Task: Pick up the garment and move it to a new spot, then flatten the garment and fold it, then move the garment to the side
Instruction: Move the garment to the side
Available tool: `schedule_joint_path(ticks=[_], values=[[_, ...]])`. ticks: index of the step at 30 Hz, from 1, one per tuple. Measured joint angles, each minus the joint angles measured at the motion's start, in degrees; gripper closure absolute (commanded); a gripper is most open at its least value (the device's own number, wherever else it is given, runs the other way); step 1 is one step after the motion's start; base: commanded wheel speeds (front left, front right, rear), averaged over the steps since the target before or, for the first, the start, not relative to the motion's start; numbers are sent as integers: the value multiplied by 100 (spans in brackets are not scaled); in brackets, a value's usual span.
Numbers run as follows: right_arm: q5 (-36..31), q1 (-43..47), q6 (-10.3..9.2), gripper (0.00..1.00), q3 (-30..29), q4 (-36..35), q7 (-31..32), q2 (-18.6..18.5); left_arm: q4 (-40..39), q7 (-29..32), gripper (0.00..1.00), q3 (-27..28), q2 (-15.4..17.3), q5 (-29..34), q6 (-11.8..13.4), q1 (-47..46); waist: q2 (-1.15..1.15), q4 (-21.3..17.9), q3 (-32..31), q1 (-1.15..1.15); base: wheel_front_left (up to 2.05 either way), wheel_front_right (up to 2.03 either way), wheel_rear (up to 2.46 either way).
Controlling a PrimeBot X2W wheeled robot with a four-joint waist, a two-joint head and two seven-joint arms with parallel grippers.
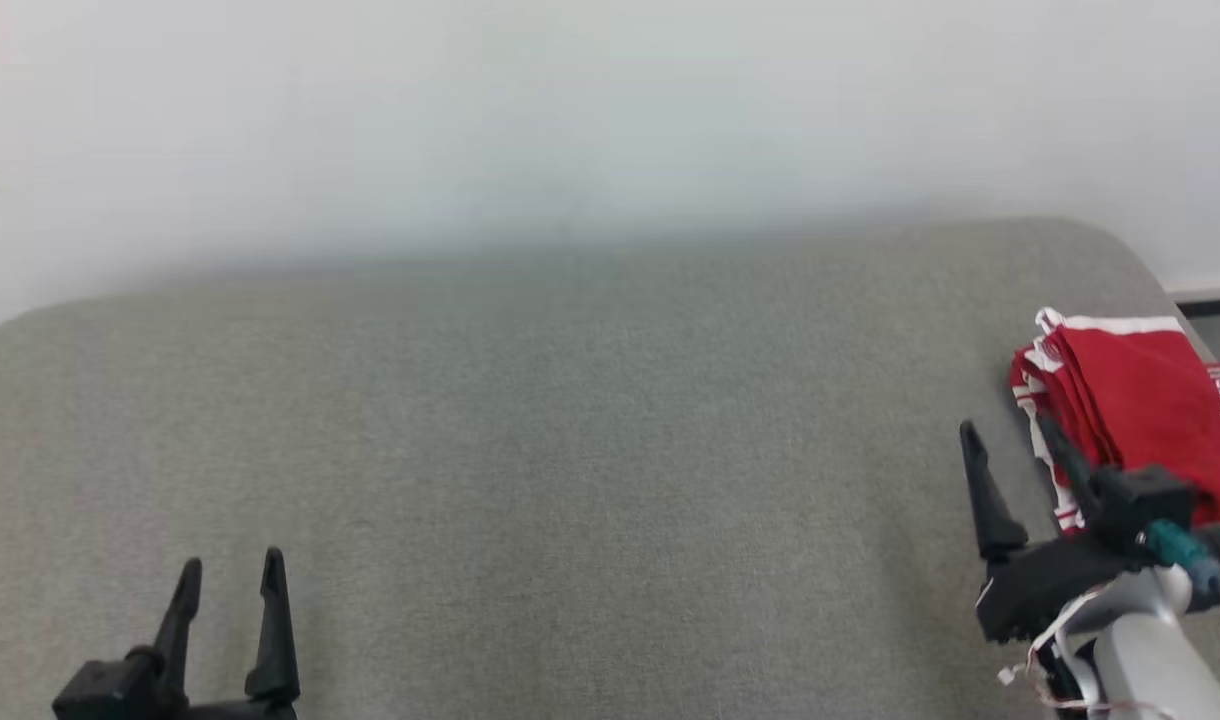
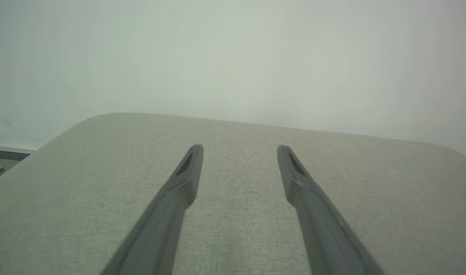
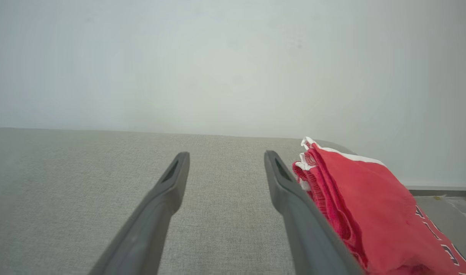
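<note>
At the far right edge of the grey upholstered surface [image 1: 570, 450]: folded red garment [image 1: 1130, 390], white trim. Right gripper [image 1: 1010, 432] spread wide, empty, just left of it; contact unclear. Left gripper [image 1: 232, 560] also spread, empty, well apart

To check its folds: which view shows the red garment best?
Right wrist view: the red garment is close, its folded layers and white trim clear. Head view: small at the right edge, partly behind the right arm. Left wrist view faces the grey cushion.
</note>
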Motion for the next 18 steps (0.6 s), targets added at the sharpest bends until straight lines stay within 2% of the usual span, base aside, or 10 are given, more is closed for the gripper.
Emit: schedule_joint_path(ticks=[9,18], values=[[-14,632,0,0,-75,-290,-25,265,257,0,0,-83,31,24,-24,326,0,173,-401,1,0,0,0],[-27,842,0,0,-98,-512,115,328,269,0,0,-82,27,24,-42,420,1,146,-482,2,0,0,0]])
